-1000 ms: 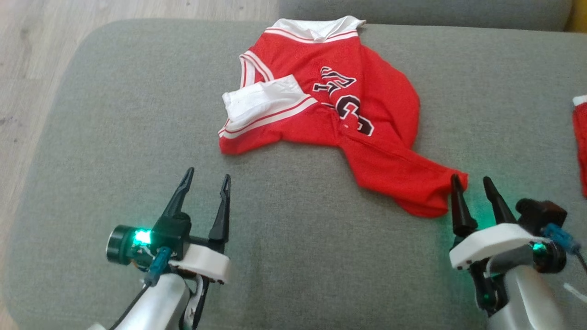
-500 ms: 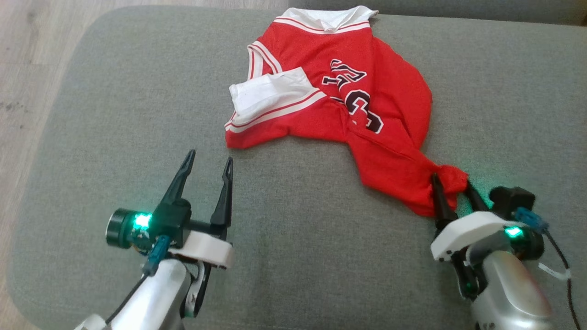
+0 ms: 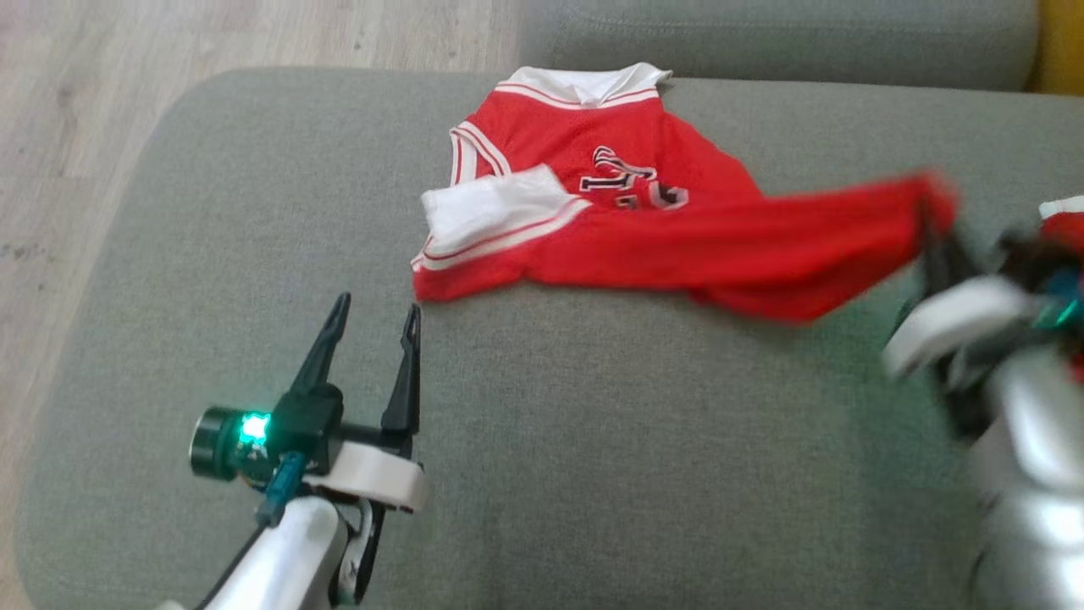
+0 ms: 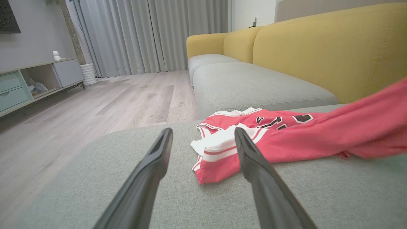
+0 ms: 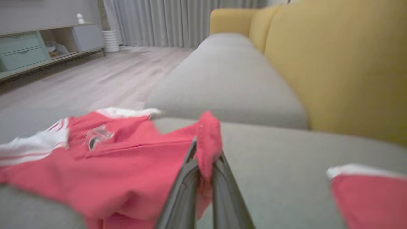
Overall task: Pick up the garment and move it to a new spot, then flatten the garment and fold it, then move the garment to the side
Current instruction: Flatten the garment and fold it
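A red garment point(image 3: 644, 220) with white trim and dark lettering lies crumpled on the grey sofa seat point(image 3: 593, 440). Its right corner is lifted off the cushion and stretched to the right. My right gripper point(image 3: 936, 229) is shut on that corner; in the right wrist view a fold of the red garment point(image 5: 127, 159) sticks up between the closed fingers of the right gripper point(image 5: 203, 156). My left gripper point(image 3: 373, 309) stands open just in front of the garment's near-left edge, apart from it. In the left wrist view the garment point(image 4: 270, 140) lies beyond the spread fingers of the left gripper point(image 4: 203, 132).
A second red and white cloth point(image 3: 1063, 220) lies at the right edge of the seat, close to my right gripper, with its corner point(image 5: 369, 190) at lower right in the right wrist view. A yellow sofa back point(image 4: 318, 54) rises behind. Wooden floor point(image 3: 85, 127) lies to the left.
My right gripper closed on the garment's near-right corner, then lifted it up and to the right, stretching the cloth. The left gripper stayed open and still. The camera shifted slightly.
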### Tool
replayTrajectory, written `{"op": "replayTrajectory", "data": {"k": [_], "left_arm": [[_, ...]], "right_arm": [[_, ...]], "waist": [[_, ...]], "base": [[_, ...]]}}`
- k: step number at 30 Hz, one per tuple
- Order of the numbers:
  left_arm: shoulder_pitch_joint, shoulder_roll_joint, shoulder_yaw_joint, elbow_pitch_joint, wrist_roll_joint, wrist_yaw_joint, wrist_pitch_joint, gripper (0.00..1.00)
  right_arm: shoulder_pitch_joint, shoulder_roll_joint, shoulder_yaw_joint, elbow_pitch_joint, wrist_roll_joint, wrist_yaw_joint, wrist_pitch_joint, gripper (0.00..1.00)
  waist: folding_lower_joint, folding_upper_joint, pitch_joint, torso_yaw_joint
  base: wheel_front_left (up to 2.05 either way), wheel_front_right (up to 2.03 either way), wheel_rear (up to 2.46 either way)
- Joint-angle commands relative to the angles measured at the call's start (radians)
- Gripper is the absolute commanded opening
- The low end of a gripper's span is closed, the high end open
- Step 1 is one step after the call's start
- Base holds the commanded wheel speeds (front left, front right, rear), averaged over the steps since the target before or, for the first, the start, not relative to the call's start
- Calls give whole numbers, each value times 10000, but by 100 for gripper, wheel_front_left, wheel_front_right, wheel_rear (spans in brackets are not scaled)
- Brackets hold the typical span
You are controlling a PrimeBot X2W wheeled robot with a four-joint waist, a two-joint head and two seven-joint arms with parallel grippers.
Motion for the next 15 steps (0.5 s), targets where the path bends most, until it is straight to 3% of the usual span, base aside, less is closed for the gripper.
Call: {"op": "replayTrajectory", "data": {"k": [1,8,15], "left_arm": [[-253,47,401,-350,79,10,-92,100],[30,-27,608,-447,123,-56,-92,100],[272,-57,828,-504,177,-73,-92,100]], "right_arm": [[-733,-329,216,-495,-88,-9,51,0],[-1781,-1694,575,-1254,-1008,-9,205,0],[-372,-1451,658,-1930,-1245,-9,-15,0]], "waist": [[0,0,-138,19],[0,0,-434,117],[0,0,-437,-162]], "base": [[0,0,0],[0,0,0],[0,0,0]]}}
